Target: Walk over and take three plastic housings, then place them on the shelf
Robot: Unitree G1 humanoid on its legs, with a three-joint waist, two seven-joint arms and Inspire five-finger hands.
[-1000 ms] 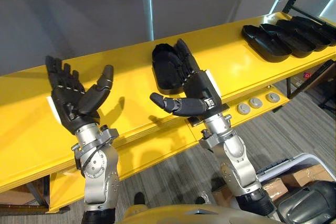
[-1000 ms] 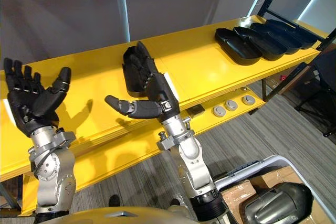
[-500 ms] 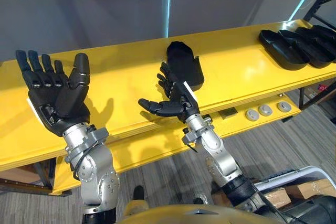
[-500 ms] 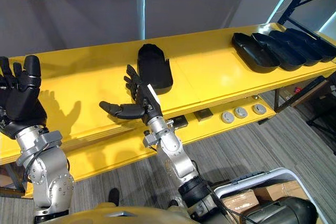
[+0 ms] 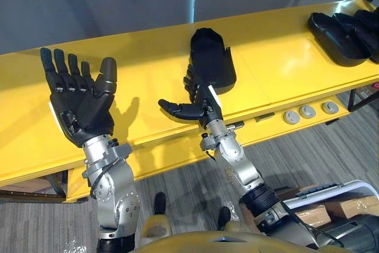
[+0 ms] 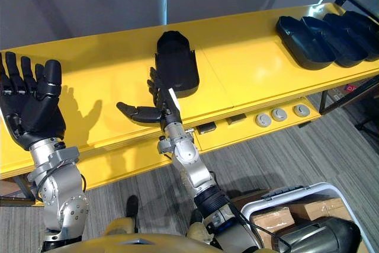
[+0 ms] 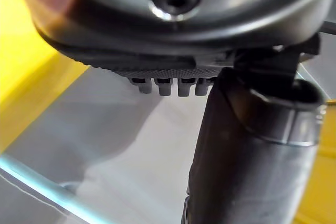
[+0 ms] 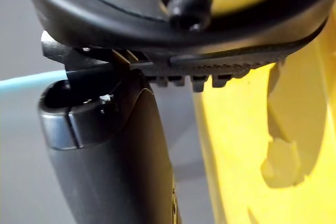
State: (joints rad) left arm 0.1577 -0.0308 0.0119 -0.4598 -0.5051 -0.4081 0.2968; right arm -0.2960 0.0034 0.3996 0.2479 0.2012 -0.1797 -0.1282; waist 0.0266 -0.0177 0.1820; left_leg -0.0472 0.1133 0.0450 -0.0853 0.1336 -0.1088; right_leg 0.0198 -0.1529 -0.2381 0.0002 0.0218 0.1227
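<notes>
- The left hand (image 5: 80, 102) is raised over the left part of the yellow bench (image 5: 278, 63), palm towards the robot's head. Its fingers are straight and spread, the thumb stands apart, and it holds nothing. It is well apart from any housing.
- The right hand (image 5: 200, 106) is near the middle of the bench's front edge. Its fingers are straight and apart and the thumb sticks out to the left. It is empty too.
- The single black housing (image 5: 212, 63) lies on the bench top just beyond the right hand's fingertips and a little to their right.
  - Its long axis runs away from the robot, with the rounded end far and the wider end near.
  - The fingertips overlap its near left corner in the head views. Whether they touch it I cannot tell.
- The right hand is clearly the nearer one. I judge that the coming move is a short reach forward and slightly right, along the housing's length.
- A row of housings (image 5: 346, 28) sits at the far right end of the bench, well apart from both hands.
</notes>
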